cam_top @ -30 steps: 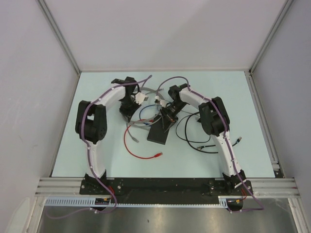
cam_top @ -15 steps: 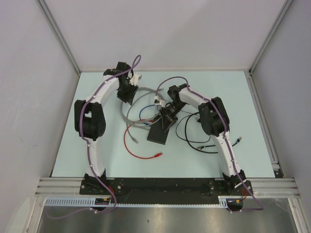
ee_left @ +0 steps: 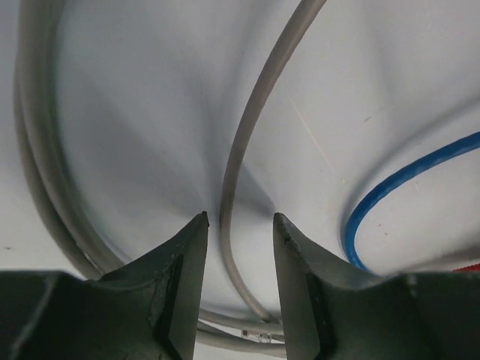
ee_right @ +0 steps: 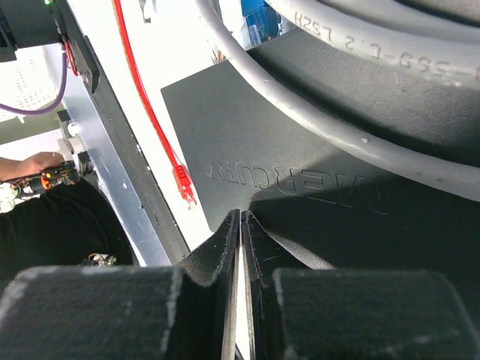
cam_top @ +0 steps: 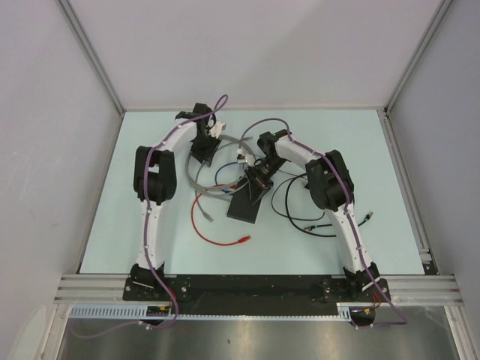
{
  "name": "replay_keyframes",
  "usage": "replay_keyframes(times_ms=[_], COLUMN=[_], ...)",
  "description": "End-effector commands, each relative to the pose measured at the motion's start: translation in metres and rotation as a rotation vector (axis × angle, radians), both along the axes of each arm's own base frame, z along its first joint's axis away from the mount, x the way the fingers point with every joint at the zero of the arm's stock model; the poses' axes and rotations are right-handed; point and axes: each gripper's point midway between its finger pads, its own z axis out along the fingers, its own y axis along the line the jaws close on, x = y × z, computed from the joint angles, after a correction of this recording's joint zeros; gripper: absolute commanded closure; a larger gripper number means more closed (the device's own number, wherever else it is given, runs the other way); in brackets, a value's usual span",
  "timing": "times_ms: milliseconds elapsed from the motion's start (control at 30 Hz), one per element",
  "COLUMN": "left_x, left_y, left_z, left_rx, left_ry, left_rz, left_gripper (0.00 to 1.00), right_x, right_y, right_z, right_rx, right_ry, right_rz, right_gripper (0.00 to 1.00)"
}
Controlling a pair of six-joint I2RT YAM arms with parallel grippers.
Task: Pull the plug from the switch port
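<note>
Switch box (ee_right: pixel 300 187) edge beneath right end effector (ee_right: pixel 241 219)

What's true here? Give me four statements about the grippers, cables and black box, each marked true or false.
1. The left gripper is open around a grey cable. True.
2. The right gripper is wide open. False: it is shut, just over the black box.
3. The black box has MERCURY lettered on its top. True.
4. The red plug lies on top of the black box. False: it lies on the table beside the box.
</note>
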Motion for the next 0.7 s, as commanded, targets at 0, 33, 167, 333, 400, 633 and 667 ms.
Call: replay_keyframes(times_ms=[0,33,167,333,400,633,667], left_x=[0.015,0.016,0.027,0.061,0.073,0.08,0.08], left_y=[-0.02,-0.022,-0.026,-0.028,-0.035,-0.046,-0.044], left_z=[0.004,0.001,-0.002,0.038,0.083,0.226,0.235], left_rx=[-0.034,-0.03,-0.003,0.011,-0.037,-0.187,-0.188], left_ry=[-0.039,-0.036,-0.079,-0.239,-0.356,-0.676,-0.697], left_rz=[-0.028,-0.03,-0.062,-0.081,-0.092,-0.075,-0.068], left_gripper=[0.57,0.59,0.95,1.0,1.0,1.0,1.0], right_x=[0.02,0.02,0.02,0.021,0.022,0.024,0.024], right_y=[-0.008,-0.008,-0.01,-0.013,-0.013,-0.013,-0.013], right_z=[-0.017,-0.016,-0.014,-0.012,-0.01,-0.011,-0.011], right_rx=[-0.068,-0.069,-0.079,-0.087,-0.086,-0.086,-0.084], right_ry=[-0.165,-0.167,-0.18,-0.191,-0.198,-0.203,-0.203], right_rz=[0.033,0.033,0.032,0.031,0.032,0.027,0.027], right_gripper=[0.9,0.9,0.9,0.9,0.9,0.9,0.9])
